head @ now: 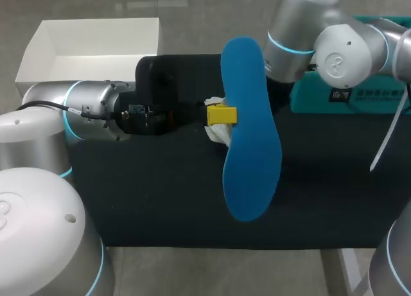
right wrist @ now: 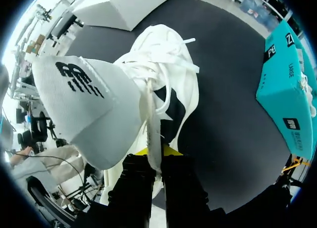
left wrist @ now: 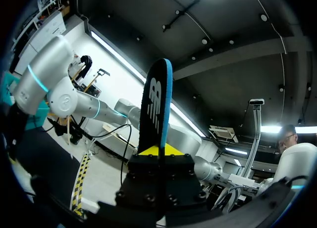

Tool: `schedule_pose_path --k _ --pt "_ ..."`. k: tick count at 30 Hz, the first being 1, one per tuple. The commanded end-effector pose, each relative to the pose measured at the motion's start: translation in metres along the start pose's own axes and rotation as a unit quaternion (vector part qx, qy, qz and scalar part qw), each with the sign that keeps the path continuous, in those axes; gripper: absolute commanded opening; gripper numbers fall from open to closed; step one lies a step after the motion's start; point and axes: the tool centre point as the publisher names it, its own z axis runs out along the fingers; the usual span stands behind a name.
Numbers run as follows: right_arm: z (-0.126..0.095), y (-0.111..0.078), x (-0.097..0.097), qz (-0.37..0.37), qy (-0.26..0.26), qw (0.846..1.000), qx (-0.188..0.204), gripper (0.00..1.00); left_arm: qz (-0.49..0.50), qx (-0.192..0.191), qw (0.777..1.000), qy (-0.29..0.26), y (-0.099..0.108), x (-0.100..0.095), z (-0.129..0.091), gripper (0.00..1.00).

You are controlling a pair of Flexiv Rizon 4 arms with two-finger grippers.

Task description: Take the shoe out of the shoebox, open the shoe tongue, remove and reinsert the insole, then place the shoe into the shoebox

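While the insole (head: 250,129) is clamped by the left gripper (head: 221,114), the right gripper (right wrist: 154,161) is closed narrowly. The shoe tongue (right wrist: 94,99) is pinched there.

In the head view I get only a scrap of the white shoe (head: 216,133); the rest sits behind the blue insole (head: 250,142) and my left gripper (head: 221,114), and my right gripper (right wrist: 154,158) is lost under my right arm (head: 321,45). The teal box (head: 366,97) is cut by the edge and partly behind that arm, and my left arm (head: 83,110) covers part of the shoebox (head: 90,52). In the left wrist view the gripper's body hides the insole's lower end and most of the yellow tips.
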Motion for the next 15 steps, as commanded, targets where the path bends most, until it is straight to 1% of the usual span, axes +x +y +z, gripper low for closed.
schedule_pose_path --k 1,3,7,15 --pt "0.008 0.002 -0.001 0.179 0.005 0.983 -0.049 0.0 0.0 0.001 1.0 0.001 0.001 -0.001 0.001 0.0" --pt "0.009 0.001 -0.002 0.184 0.003 0.981 -0.054 0.0 0.0 0.001 1.0 0.001 0.001 -0.001 0.001 0.0" --pt "0.012 0.003 -0.005 0.163 0.004 0.985 -0.057 0.0 0.0 0.001 1.0 0.001 0.001 -0.001 0.001 0.0" --pt "0.02 0.015 -0.012 0.116 0.01 0.992 -0.051 0.0 0.0 0.001 1.0 0.001 0.001 -0.001 0.001 0.0"
